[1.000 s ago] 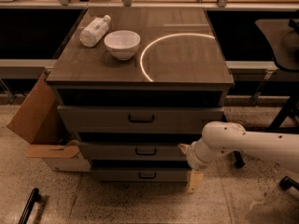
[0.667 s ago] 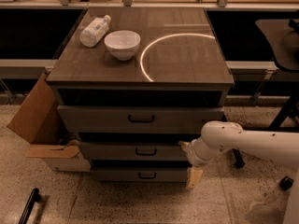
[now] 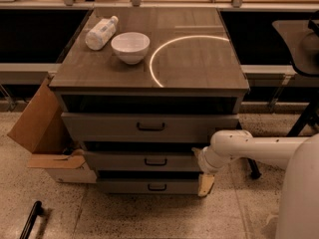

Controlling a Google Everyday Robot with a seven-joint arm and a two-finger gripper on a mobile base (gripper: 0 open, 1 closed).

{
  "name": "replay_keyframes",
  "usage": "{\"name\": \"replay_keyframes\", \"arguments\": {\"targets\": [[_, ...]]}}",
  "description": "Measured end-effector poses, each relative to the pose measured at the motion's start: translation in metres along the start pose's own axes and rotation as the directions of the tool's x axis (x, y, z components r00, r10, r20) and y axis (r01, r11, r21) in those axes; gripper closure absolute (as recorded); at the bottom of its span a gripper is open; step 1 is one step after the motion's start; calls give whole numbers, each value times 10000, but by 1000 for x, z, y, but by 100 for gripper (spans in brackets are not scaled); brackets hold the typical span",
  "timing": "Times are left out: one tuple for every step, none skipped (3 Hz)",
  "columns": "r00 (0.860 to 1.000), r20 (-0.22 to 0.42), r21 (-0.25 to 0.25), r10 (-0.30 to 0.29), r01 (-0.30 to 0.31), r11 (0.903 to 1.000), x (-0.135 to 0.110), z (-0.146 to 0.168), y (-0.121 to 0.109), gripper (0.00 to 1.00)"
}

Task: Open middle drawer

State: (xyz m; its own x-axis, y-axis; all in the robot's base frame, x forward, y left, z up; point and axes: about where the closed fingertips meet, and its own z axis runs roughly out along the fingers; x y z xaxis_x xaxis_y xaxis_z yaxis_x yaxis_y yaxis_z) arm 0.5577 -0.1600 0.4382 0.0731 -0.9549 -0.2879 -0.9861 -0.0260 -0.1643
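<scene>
The middle drawer (image 3: pixel 119 161) is the shallow grey second drawer of the cabinet, with a small dark loop handle (image 3: pixel 156 161) at its centre. It looks pushed in, roughly level with the other fronts. My white arm (image 3: pixel 259 151) reaches in from the right, its wrist at the right end of the middle drawer's front. My gripper (image 3: pixel 205 185) points down beside the right end of the lowest drawer (image 3: pixel 149 186), well right of the handle.
The taller top drawer (image 3: pixel 149 127) sits above. On the cabinet top (image 3: pixel 199 59) stand a white bowl (image 3: pixel 130 46) and a lying bottle (image 3: pixel 101 32). An open cardboard box (image 3: pixel 42 133) is at the left. A dark table (image 3: pixel 299 44) stands at the right.
My arm's wrist has lowered slightly against the cabinet's right side. The drawers have not moved.
</scene>
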Motion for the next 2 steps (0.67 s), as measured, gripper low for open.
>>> {"name": "replay_keyframes", "arguments": {"targets": [[9999,-44,292,109,-108,9995,6,11,-15,0],[9999,-76,286,108,-106,9995,7,29,-27,2]]}}
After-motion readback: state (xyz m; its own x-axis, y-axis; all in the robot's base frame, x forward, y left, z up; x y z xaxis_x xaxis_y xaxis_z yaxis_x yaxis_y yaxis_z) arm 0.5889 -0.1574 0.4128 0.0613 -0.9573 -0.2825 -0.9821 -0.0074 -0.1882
